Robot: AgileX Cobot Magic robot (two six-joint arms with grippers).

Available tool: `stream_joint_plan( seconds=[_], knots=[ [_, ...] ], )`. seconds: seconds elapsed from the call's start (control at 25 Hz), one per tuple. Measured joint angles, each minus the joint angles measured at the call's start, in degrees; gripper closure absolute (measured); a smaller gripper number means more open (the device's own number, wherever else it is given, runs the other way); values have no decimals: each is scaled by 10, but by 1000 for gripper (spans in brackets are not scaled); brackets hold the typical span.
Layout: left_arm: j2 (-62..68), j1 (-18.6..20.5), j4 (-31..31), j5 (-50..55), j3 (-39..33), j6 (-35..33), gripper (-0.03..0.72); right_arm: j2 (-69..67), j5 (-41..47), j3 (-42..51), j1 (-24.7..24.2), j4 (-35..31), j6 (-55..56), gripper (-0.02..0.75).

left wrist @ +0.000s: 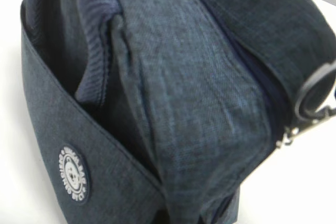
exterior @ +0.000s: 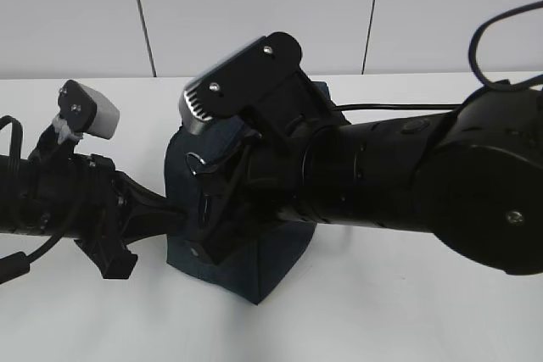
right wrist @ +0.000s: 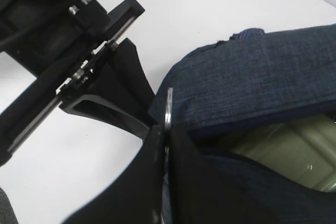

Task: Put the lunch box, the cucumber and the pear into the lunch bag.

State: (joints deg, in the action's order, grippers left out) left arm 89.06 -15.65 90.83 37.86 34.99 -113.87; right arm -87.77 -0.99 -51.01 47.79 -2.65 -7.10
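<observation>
plainly white table, tiled wall, lunch bag

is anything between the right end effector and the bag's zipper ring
Nothing visible does. In the right wrist view the right end effector is already shut on the metal ring pull at the edge of the lunch bag. The opening beside it shows a pale green surface inside, probably the lunch box.

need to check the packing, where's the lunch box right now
The lunch box is inside the lunch bag: the right wrist view shows its pale green lid through the bag's open top, right of the right gripper.
</observation>
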Motion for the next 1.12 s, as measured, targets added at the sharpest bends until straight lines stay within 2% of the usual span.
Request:
stream_joint_plan(
  seconds=[0.28, 0.4, 0.8, 1.12],
  knots=[
    [0, 0, 0, 0, 0, 0, 679, 0, 4, -26, -3, -28, 0, 738],
    [0, 0, 3, 0, 0, 0, 681, 0, 25, -49, -23, -46, 0, 738],
    [0, 0, 5, 4, 2, 0, 683, -36, 29, -109, -153, -59, 0, 738],
    [0, 0, -2, 2, 3, 0, 685, -138, 87, -254, -227, -57, 0, 738]
  ],
)
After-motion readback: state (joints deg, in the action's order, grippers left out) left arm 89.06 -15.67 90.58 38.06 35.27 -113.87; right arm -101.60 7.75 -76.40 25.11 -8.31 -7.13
